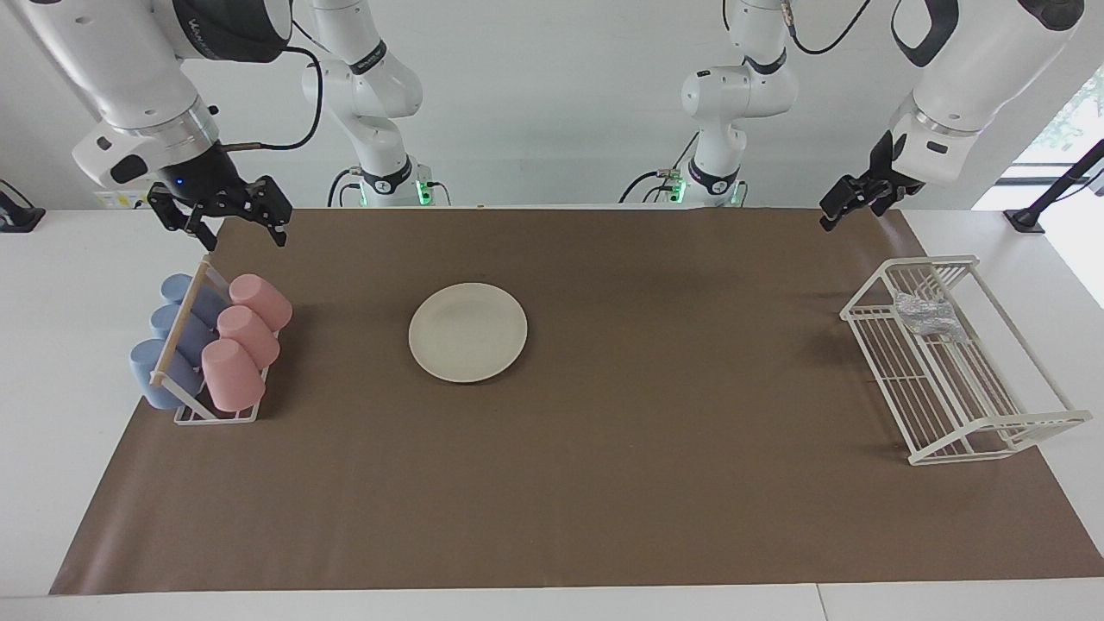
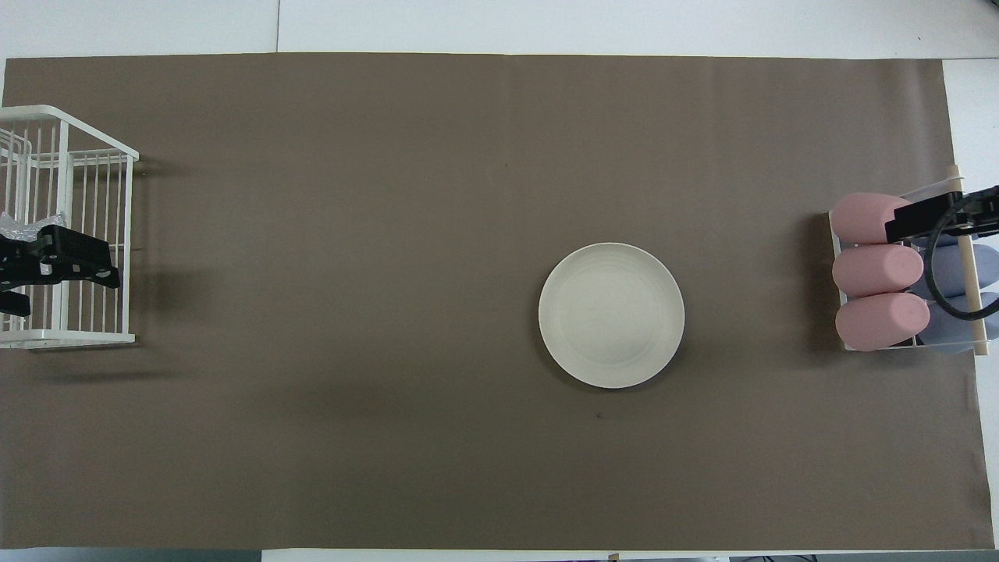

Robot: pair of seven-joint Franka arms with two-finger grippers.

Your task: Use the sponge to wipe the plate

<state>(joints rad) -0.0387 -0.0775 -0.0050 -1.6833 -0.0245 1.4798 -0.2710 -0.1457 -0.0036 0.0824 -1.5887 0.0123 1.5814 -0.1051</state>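
The cream plate (image 1: 467, 332) lies flat on the brown mat (image 1: 604, 483), about mid-table and a little toward the right arm's end; it also shows in the overhead view (image 2: 611, 314). The silvery sponge (image 1: 927, 315) lies in a white wire rack (image 1: 992, 431) at the left arm's end; in the overhead view only a bit of the sponge (image 2: 17, 226) shows. My left gripper (image 1: 838, 214) hangs in the air over that rack (image 2: 94, 269), well clear of the sponge. My right gripper (image 1: 241, 233) is open and empty, raised over the cup rack (image 2: 909, 222).
A small rack (image 1: 216, 414) at the right arm's end holds three pink cups (image 1: 248, 332) and three blue cups (image 1: 177, 336) standing upside down. The brown mat covers most of the white table (image 1: 52, 345).
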